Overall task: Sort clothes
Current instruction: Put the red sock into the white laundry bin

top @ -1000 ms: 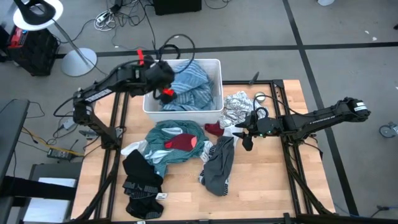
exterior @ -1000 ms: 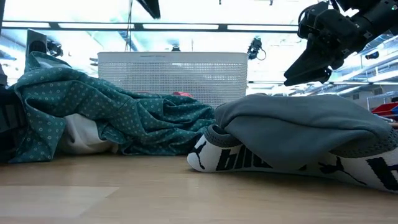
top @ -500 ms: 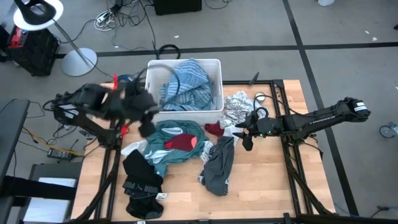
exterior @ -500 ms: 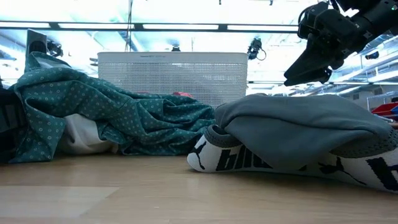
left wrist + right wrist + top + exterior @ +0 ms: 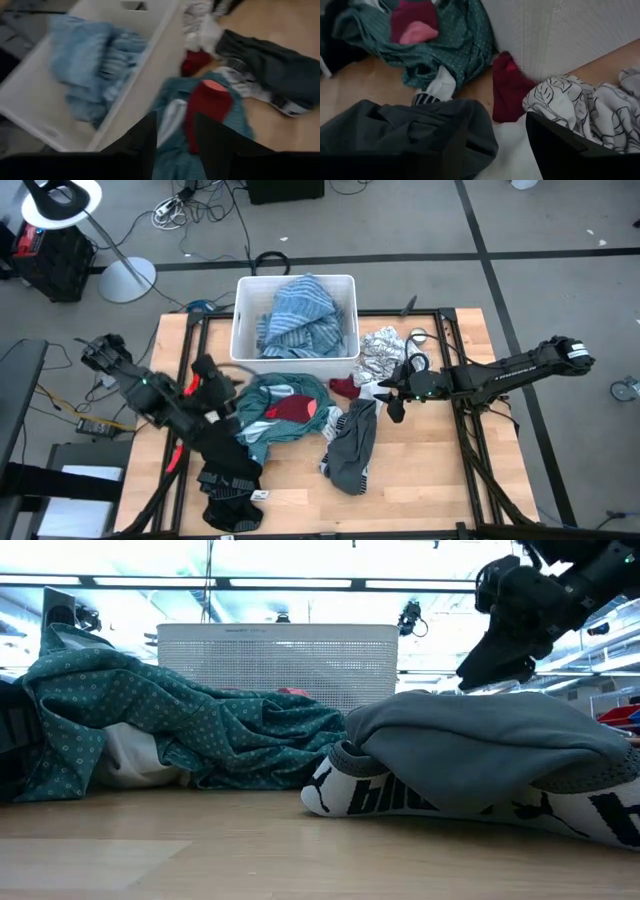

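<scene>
Since the earlier frame my left arm has left the white tub (image 5: pixel 245 320) and swung down to the left side of the counter (image 5: pixel 420 470); the left tool (image 5: pixel 212 385) now hangs beside the teal garment (image 5: pixel 285 412). Its fingers stand apart and carry nothing, as the left wrist view shows. The right tool (image 5: pixel 393 402) has hardly moved. It hovers over the spot between the grey garment (image 5: pixel 352 442) and the white-grey patterned one (image 5: pixel 380 352), its fingers spread, also without any cloth.

The blue-striped and light blue clothes (image 5: pixel 300 315) lie inside the tub. A red piece (image 5: pixel 292 409) rests on the teal garment, a smaller dark red one (image 5: pixel 343 387) lies just beside the tub, and the black clothes (image 5: pixel 222 465) are near the front left corner.

In the low view, big black letters show on a white band (image 5: pixel 400 802) under the grey garment. I can read only "bl" and a leaping cat logo.
</scene>
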You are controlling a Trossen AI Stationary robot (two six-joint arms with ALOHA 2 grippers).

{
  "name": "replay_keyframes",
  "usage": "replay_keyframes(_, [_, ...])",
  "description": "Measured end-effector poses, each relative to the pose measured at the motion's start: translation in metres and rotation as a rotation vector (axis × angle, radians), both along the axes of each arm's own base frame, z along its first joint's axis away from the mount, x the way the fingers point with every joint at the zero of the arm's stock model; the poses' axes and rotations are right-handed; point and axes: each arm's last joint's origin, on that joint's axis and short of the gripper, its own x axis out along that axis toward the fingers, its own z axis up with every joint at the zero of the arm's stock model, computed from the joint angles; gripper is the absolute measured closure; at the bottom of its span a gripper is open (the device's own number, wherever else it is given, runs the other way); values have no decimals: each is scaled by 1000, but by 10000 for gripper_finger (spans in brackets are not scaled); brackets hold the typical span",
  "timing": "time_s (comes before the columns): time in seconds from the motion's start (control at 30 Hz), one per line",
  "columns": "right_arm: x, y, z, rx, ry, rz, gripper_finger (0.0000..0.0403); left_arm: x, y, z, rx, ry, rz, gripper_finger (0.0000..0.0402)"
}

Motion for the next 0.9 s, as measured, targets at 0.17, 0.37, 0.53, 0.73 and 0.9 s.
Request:
replay_keyframes(0.17, [7,1,-10,-5,49,-1,199,-4,-6,-23,-52,-79,-104,270])
replay_keyframes(0.37, [13,2,-12,1,29,-2,199,-14,-1,-45,-142,-132,-227,270])
replay_keyframes(0.53, [15,2,-9,2,-2,-1,199,-27,7,-62,-202,-145,-288,270])
replay_keyframes(0.73, [20,2,-1,-35,-16,23,204,-39,16,-82,-205,-176,-370,270])
replay_keyframes(0.9, [32,1,-2,-80,21,35,218,-42,21,-95,-132,-186,-324,270])
